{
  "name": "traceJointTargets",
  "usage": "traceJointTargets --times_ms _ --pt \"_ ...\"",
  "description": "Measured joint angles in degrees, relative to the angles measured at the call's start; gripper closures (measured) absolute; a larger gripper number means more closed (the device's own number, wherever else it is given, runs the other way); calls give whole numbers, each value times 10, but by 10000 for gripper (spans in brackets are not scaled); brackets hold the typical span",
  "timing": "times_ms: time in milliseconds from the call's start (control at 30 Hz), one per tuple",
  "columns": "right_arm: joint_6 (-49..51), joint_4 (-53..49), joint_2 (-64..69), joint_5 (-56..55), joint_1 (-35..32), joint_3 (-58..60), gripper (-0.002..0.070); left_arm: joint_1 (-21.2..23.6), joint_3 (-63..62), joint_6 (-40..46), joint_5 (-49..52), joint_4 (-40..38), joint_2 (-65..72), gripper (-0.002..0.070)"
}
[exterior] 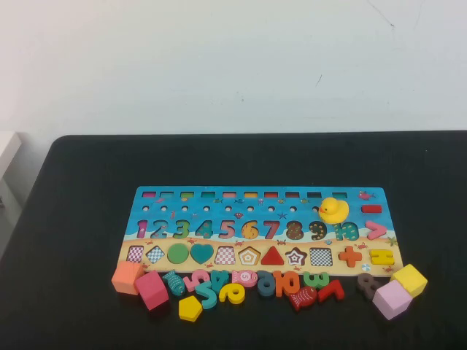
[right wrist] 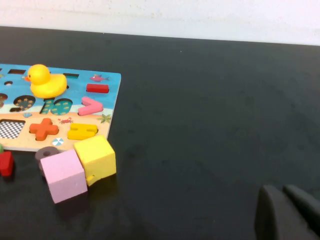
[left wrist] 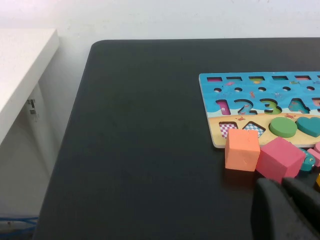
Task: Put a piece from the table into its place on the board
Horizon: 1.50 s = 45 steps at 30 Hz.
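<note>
The yellow pentagon piece point(exterior: 190, 308) lies flat on the black table point(exterior: 80, 189), just in front of the board's left half, among loose number pieces. The board point(exterior: 219, 211) lies mid-table; its pentagon slot point(exterior: 249, 256) in the sandy strip shows an empty patterned bottom. Neither arm shows in the high view. My left gripper point(left wrist: 283, 186) is shut and empty, well above the table, near the pink cube point(left wrist: 280, 157) off the board's left corner point(left wrist: 212, 80). My right gripper point(right wrist: 285, 192) is shut and empty over bare table, right of the board point(right wrist: 107, 85).
An orange cube point(exterior: 127, 277) and the pink cube point(exterior: 152, 289) sit at the board's front left. A yellow cube point(exterior: 409, 279) and a lilac cube point(exterior: 392, 299) sit at its front right. A rubber duck point(exterior: 333, 211) stands on the board. Number and fish pieces point(exterior: 248, 284) line its front edge.
</note>
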Motion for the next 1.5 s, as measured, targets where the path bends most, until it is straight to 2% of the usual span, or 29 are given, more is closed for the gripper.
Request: traceJointTargets --times_ms 1033,1200,1267,1400,1500 --pt "1 0 0 0 0 0 657 0 0 -1 0 0 0 676" --pt "1 0 0 0 0 0 657 0 0 18 -2 66 0 676" --pt "1 0 0 0 0 0 657 0 0 20 -8 70 0 676" --pt "1 0 0 0 0 0 657 0 1 19 -49 19 0 676" --pt "1 0 0 0 0 0 657 0 1 -15 -101 -74 0 676"
